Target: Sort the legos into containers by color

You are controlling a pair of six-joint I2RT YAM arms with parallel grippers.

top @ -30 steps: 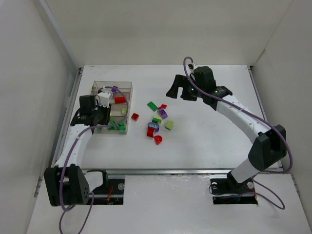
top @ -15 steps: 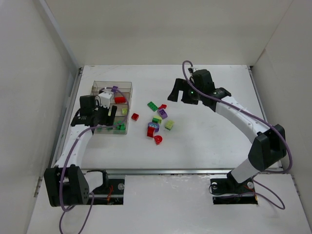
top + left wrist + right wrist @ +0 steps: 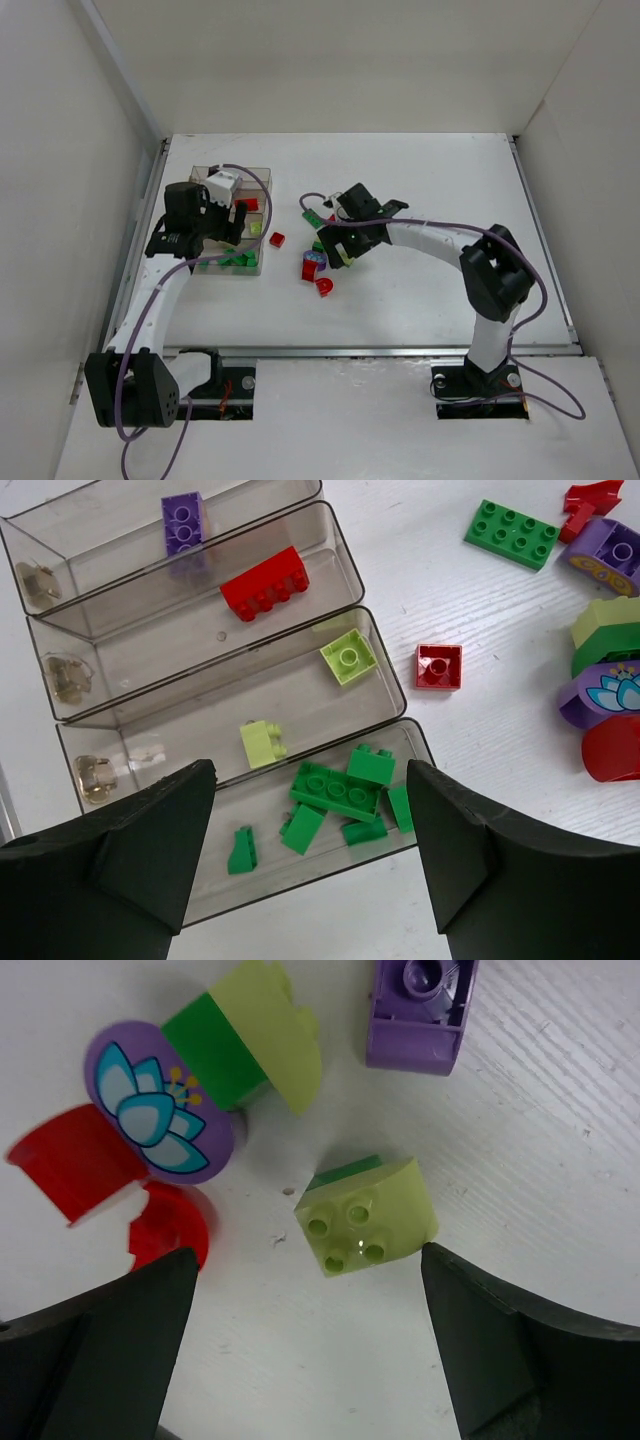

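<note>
The right pincer [image 3: 305, 1295] hangs low with its jaws wide apart and nothing between them, straddling a yellow-green brick [image 3: 365, 1215] that lies studs-up on the bench [image 3: 540, 1140] just ahead of the fingertips. That stance looks like the set-up for a pickup. Bare bench lies beside one finger, but the other side is tight: a red curved piece [image 3: 170, 1230] sits just beside the other finger. Ahead of it, a purple flower-printed piece [image 3: 160, 1115] is joined to a green and yellow-green block. A purple brick [image 3: 420, 1010] lies further ahead, apart from the target. A straight close should clear them, though the red piece could be nudged

The left pincer [image 3: 310, 810] is also spread and empty, poised over the organizer box [image 3: 385, 670]. The row directly between its fingers holds the dark green bricks [image 3: 335, 790]. Outward come the rows holding two yellow-green pieces [image 3: 348, 657], one red brick [image 3: 265, 583] and one purple brick [image 3: 183, 522]. The thin dividers leave little sideways slack for a drop. A red square brick [image 3: 438, 666] waits just outside the box's end wall, with loose pieces beyond
</note>
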